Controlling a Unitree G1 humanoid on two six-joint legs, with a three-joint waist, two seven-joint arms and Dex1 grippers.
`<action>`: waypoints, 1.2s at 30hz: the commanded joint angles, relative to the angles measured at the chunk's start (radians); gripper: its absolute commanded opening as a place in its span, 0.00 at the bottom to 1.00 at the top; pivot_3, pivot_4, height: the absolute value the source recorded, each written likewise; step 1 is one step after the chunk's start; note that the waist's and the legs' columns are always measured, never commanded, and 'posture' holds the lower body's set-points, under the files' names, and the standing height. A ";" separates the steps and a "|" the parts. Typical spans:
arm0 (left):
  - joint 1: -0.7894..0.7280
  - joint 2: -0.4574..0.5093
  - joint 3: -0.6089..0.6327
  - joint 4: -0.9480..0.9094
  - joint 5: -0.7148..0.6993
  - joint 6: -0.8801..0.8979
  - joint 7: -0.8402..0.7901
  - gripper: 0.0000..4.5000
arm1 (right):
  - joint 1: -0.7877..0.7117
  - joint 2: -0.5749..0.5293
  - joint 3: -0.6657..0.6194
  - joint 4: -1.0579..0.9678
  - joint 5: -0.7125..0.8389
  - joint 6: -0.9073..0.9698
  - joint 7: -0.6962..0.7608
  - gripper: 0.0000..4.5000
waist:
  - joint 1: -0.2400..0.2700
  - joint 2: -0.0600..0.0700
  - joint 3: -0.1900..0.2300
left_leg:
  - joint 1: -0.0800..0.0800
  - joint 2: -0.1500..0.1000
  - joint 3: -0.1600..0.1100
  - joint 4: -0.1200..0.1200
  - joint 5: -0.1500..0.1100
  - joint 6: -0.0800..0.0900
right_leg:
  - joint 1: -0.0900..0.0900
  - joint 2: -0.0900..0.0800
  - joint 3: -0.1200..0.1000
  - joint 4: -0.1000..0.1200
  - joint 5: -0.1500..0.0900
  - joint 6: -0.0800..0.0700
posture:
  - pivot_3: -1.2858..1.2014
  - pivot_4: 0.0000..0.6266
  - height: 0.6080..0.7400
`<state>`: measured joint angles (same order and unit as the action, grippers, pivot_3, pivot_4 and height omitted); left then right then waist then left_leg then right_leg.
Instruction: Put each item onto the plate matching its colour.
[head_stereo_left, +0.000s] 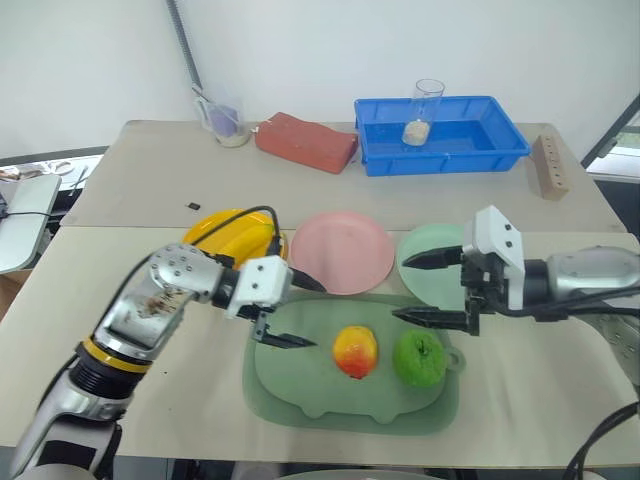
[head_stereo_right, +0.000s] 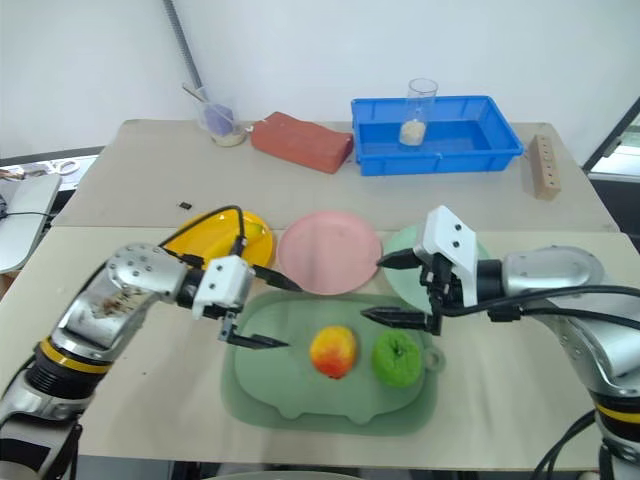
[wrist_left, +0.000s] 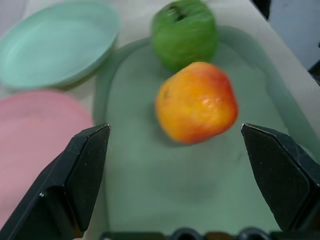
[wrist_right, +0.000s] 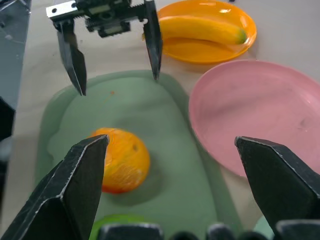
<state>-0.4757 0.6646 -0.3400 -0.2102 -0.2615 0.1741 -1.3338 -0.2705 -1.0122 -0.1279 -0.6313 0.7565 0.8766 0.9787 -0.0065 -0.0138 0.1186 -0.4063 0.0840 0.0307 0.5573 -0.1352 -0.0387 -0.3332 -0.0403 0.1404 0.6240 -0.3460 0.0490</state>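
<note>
So the banana (wrist_right: 202, 30) is already lying on the yellow plate (wrist_right: 212, 50), which leaves the peach (head_stereo_left: 355, 351) and the green apple (head_stereo_left: 419, 359) sitting side by side on the big dull-green board (head_stereo_left: 300, 385) at the front of the desk (head_stereo_left: 150, 190). The bit that matters: the peach lies right out in front of the left pincer (head_stereo_left: 291, 312), pretty much centred between its two spread fingers in the left wrist view, with the apple just past it on the far side. The right pincer (head_stereo_left: 432, 288) hangs over the board's other end, above and beside the apple, also spread wide with nothing in it. So I'd say left arm is nearer the peach and right arm is nearer the apple. The peach is round, so no long axis to line up with. Its target, the pink plate (head_stereo_left: 342, 250), sits just behind the board, between the yellow one and the mint plate (head_stereo_left: 420, 255), which is on the right arm's side. No brands, labels or writing I can read on anything.
</note>
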 joint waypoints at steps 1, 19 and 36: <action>-0.026 -0.063 -0.058 0.080 0.048 -0.119 -0.019 0.99 | 0.071 -0.037 -0.110 -0.098 0.069 0.049 -0.021 1.00 | 0.002 0.000 0.000 | 0.000 -0.001 0.000 0.000 0.000 0.001 | 0.000 -0.001 0.000 -0.001 0.000 0.000 | 0.52 0.24 1.00; -0.086 -0.238 -0.144 0.377 0.152 -0.307 -0.048 0.87 | 0.254 -0.100 -0.234 -0.256 0.166 0.071 -0.107 1.00 | -0.006 0.001 -0.001 | -0.002 -0.002 -0.001 0.004 -0.002 0.004 | 0.002 -0.001 0.000 -0.001 -0.001 0.001 | 0.52 0.24 1.00; -0.231 -0.114 0.016 0.425 0.075 -0.142 -0.079 0.63 | 0.147 -0.090 -0.195 -0.138 0.145 0.038 -0.130 1.00 | -0.008 0.001 -0.001 | -0.002 -0.002 -0.002 0.003 -0.003 0.004 | 0.000 0.000 0.000 0.001 -0.001 0.002 | 0.52 0.24 1.00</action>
<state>-0.6605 0.5526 -0.3824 0.1901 -0.1574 0.0202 -1.4229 -0.0991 -1.1047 -0.3040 -0.7791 0.9056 0.9449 0.8614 -0.0144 -0.0124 0.1177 -0.4088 0.0822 0.0291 0.5613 -0.1377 -0.0343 -0.3330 -0.0406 0.1405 0.6247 -0.3469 0.0509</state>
